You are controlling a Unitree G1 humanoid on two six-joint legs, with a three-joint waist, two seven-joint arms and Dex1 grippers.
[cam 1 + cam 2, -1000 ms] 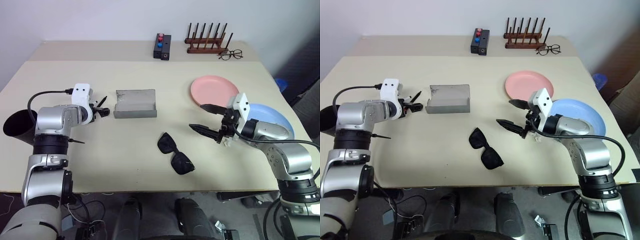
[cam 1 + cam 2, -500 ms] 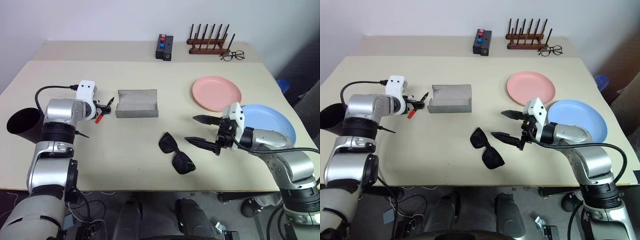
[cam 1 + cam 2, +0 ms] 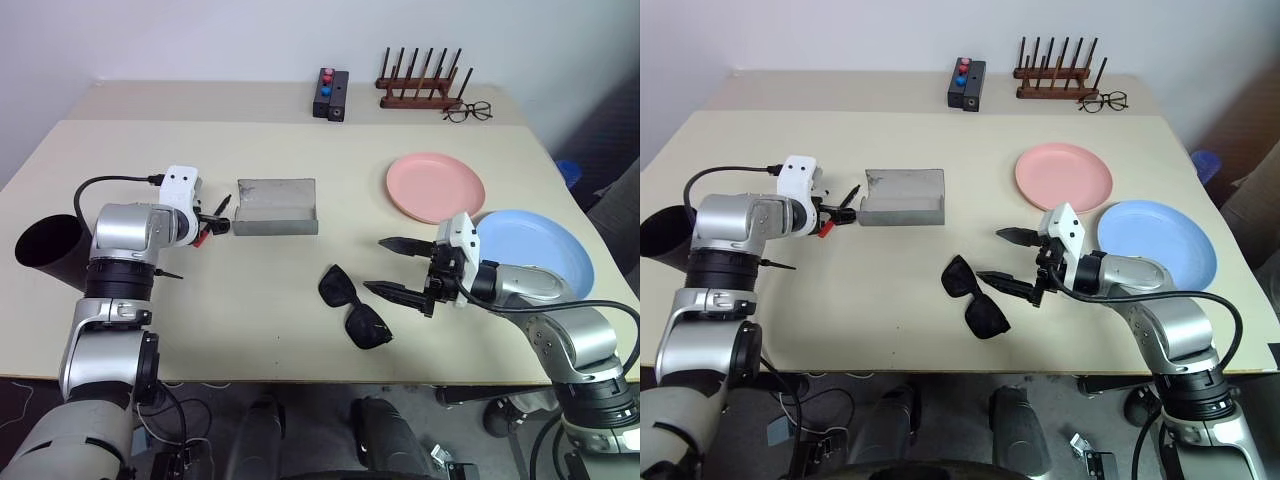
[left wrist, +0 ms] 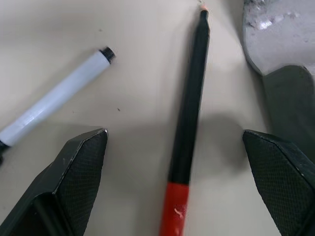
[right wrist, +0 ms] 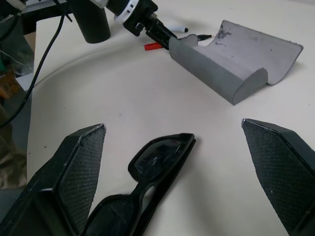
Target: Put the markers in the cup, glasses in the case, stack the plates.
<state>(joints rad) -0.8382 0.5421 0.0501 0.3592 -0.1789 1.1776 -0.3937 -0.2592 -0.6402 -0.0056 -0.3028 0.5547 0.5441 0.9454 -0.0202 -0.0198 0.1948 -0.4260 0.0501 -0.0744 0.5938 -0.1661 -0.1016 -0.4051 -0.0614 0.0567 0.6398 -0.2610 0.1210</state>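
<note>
Left end effector (image 4: 174, 162) hovers low over the beige surface (image 3: 270, 310) with its two black fingers spread apart, clamped on nothing. Between those fingers lies a thin pen with a black barrel and red end (image 4: 189, 118), and beside it a white-barrelled marker with a black tip (image 4: 56, 101); both rest on the surface just beside the grey case's near end. Further left, at the surface's edge, sits the matte black tapered cup (image 3: 45, 250), standing upright with its mouth up. The grey rectangular hinged glasses case (image 3: 276, 207) lies open, its lid standing up. Near the middle, the black sunglasses with dark lenses (image 3: 353, 306) lie folded on the surface, apart from the case. Right end effector (image 3: 392, 268) points toward them with fingers wide apart, holding nothing, tips close to the frame but not touching. Beyond it lies the round salmon pink plate (image 3: 436, 186), and to its right the round light blue plate (image 3: 535, 250), side by side, not stacked.
</note>
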